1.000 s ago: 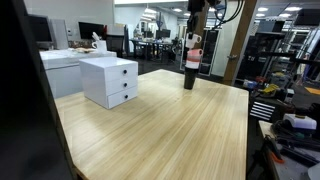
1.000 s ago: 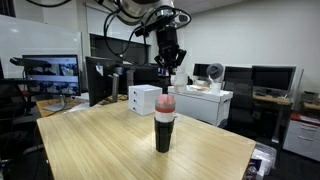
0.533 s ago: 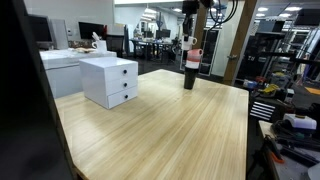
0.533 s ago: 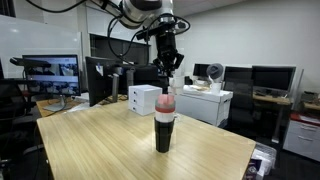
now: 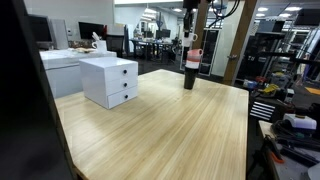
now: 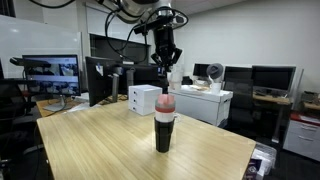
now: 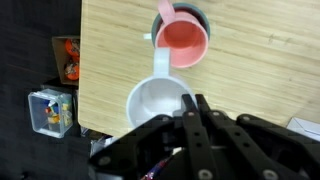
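A pink cup [image 7: 183,40] sits on top of a tall black cup [image 6: 163,133] standing on the wooden table [image 6: 100,140]. The stack shows in both exterior views, the pink cup [image 5: 193,55] on top. My gripper [image 7: 190,100] hangs above the stack [image 6: 165,70]. In the wrist view its fingers are pinched together on the rim of a white cup [image 7: 155,102], which it holds in the air beside and above the pink cup.
A white three-drawer unit [image 5: 110,80] stands on the table, also in the exterior view [image 6: 145,98]. The table edge [image 7: 82,80] runs close by, with small boxes [image 7: 48,110] below it. Desks, monitors and shelves surround the table.
The gripper has shifted slightly above the stack while still holding the white cup. The pink and black cups have not moved.
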{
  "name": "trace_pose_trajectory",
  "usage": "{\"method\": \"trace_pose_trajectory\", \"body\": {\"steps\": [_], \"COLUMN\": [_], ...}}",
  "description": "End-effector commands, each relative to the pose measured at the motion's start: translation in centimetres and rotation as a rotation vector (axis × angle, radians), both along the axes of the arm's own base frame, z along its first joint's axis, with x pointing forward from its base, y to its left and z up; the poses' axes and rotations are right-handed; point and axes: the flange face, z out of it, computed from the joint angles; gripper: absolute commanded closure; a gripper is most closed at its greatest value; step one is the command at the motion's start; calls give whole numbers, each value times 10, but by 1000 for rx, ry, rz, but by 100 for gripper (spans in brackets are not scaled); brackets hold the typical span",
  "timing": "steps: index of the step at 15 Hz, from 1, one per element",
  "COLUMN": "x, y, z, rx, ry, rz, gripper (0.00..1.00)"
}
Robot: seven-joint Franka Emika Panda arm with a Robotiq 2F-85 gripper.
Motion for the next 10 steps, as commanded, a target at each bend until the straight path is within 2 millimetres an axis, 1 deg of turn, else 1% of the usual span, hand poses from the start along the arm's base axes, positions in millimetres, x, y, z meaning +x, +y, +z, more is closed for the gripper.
{"method": "trace_pose_trajectory", "body": {"steps": [1,4,9,10], "x": [-21,-34,-50,-53], "y": [7,10,10,9], "z": [6,0,-24,-32], "rx": [34,45,40,35], "ry": [12,34,62,65], "rz": [37,47,40,32], "gripper": [96,96,96,96]}}
